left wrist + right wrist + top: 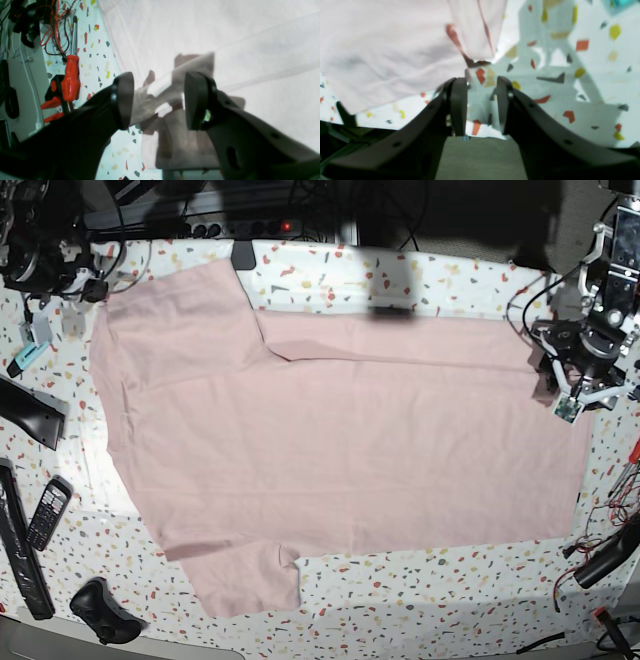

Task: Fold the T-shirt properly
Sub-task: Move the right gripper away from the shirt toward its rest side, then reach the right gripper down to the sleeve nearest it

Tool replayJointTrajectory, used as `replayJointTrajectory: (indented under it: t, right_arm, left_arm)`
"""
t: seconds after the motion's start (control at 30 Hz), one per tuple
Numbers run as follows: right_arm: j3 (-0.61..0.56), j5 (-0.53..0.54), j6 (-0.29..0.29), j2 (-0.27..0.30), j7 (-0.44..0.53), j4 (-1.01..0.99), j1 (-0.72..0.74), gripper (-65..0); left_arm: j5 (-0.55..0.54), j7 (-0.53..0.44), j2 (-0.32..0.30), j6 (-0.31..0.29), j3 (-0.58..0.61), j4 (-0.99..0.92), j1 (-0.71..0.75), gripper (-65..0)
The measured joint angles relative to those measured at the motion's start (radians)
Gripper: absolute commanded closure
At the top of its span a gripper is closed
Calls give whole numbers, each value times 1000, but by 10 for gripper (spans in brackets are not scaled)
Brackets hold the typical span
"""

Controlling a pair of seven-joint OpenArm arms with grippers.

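Your left gripper point(157, 100) is partly open over the hem corner of the T-shirt point(340, 450), a raised fold of cloth sitting between its jaws, not yet pinched. Your shirt lies flat on the counter point(450, 570), long axis running sideways. Your right gripper point(481, 105) is slightly parted, empty, just off the cloth's edge.

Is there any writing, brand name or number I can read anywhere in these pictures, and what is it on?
None can be read.
T-shirt: its plain side is up, no lettering shows.
Handset: has keys, too small to read.
Red-handled screwdriver: no legible marking.
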Motion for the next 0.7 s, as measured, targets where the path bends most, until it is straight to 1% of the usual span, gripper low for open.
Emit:
replayJointTrajectory:
  t: [0.07, 0.1, 0.17, 0.27, 0.43, 0.53, 0.57, 0.7]
  right_arm:
    - [0, -3, 18, -3, -1, -42, 12, -197]
    - [0, 0, 40, -2, -1, -57, 17, -197]
    - [1, 2, 68, -2, 0, -68, 18, -197]
    - [1, 5, 98, -18, 0, -68, 19, -197]
    - [-29, 6, 116, -18, 6, -67, 19, -197]
    - [-42, 68, 117, -18, 7, -68, 21, -197]
    - [-42, 87, 117, -21, 2, -68, 21, -197]
    - [-40, 87, 119, -18, -35, -68, 21, -197]
  left_arm:
    - [0, 0, 0, 0, 0, 0, 0, -307]
    - [0, 0, 0, 0, 0, 0, 0, -307]
    - [0, 0, 0, 0, 0, 0, 0, -307]
    - [0, 0, 0, 0, 0, 0, -3, -307]
    - [0, 0, 0, 0, 0, 0, -3, -307]
    - [0, -1, 0, 0, 0, 0, -3, -307]
    - [0, 0, 0, 0, 0, 0, -3, -307]
    - [0, -1, 0, 0, 0, 0, -3, -307]
